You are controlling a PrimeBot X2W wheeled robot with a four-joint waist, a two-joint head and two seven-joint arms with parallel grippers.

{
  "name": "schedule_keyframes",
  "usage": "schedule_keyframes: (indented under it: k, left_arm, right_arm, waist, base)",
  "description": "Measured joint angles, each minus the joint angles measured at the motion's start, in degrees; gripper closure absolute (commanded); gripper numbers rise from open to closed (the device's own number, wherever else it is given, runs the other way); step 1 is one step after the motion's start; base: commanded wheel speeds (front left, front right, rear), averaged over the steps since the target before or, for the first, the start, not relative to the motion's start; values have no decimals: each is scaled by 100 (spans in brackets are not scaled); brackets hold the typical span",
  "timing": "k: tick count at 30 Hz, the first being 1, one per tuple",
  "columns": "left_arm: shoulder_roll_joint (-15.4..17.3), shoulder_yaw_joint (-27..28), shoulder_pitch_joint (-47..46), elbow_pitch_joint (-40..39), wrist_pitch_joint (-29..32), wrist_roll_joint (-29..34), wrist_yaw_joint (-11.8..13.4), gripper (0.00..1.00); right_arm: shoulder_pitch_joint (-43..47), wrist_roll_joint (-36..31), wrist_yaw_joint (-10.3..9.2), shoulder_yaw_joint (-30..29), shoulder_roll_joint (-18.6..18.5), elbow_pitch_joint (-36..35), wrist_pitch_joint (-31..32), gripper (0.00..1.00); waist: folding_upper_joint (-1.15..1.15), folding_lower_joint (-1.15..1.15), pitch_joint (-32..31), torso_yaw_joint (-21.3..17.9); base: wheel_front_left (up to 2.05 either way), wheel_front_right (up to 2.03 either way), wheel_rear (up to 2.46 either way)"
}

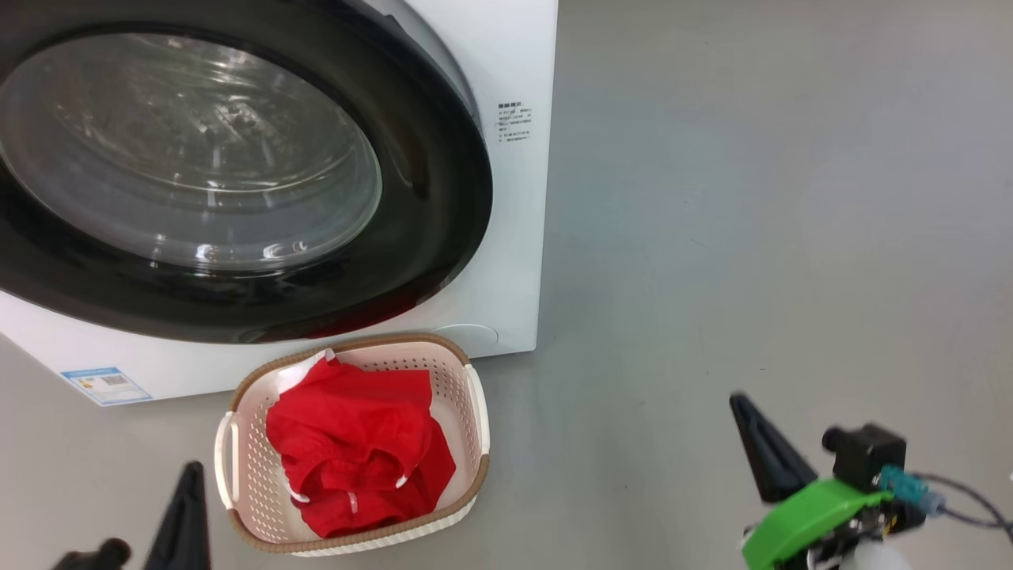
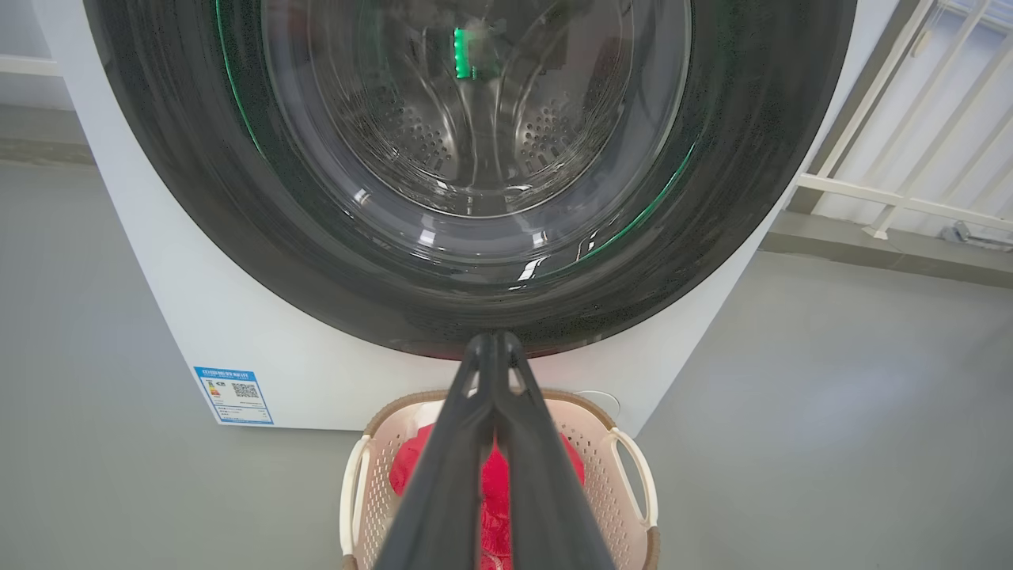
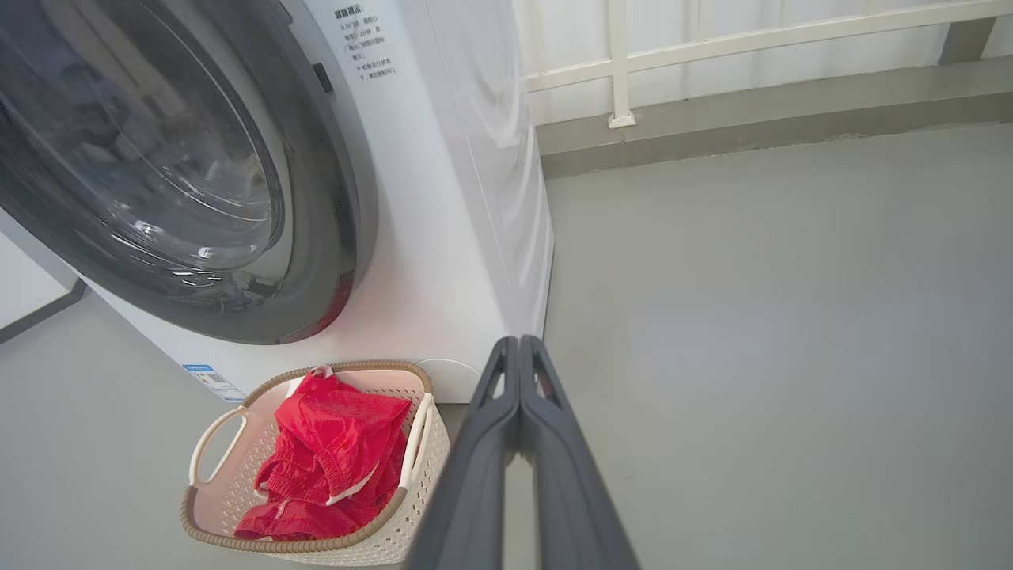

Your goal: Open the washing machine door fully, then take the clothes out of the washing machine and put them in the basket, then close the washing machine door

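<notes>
The clothes [image 1: 356, 451] lie heaped in the basket [image 1: 360, 342], red with thin white trim, slumped toward its 5 o'clock corner. The basket sits on the floor [image 1: 752, 237] just at the foot of the washer [image 1: 514, 237], at 6 o'clock from the door [image 1: 443, 237]. That spot likely suits a short drop from the opening. The door looks seated flat against the front, so the job reads as all but finished, though no picture shows the latch.

In the head view the left gripper [image 2: 495, 342] is at 8 o'clock from the basket, near it. The right gripper [image 3: 518, 342] is at 4 o'clock, well apart, over bare floor. Each has its two fingers pressed together with nothing between them. I judge both are drawn clear of the door's swing.

The left wrist view looks straight through the glass to the drum [image 2: 475, 134], its steel and holes plain, where the head view gives mostly glare. It also shows the blue label [image 2: 233, 394] at 7 o'clock from the door. The right wrist view takes the door at a slant, which is the best check that the rim lies close to the white front. It adds a red glint low on the rim, seemingly a reflection of the clothes, and a white railing [image 3: 617, 63] at 12 o'clock behind the washer.
</notes>
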Motion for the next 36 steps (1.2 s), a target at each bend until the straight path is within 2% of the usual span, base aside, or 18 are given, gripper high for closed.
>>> schedule_keyframes:
  k: [4, 36]
  left_arm:
    - [-151, -51, 15, 179, 34, -58, 0, 100]
    - [-167, 18, -18, 211, 530, -1929, 0, 100]
  right_arm:
    - [208, 41, 0, 0, 53, 185, 33, 100]
    - [245, 1864, 0, -360, 157, -48, 510, 100]
  waist:
    - [0, 0, -3, 3]
    - [0, 1, -158, 92]
  base:
    - [0, 0, 0]
    - [0, 0, 0]
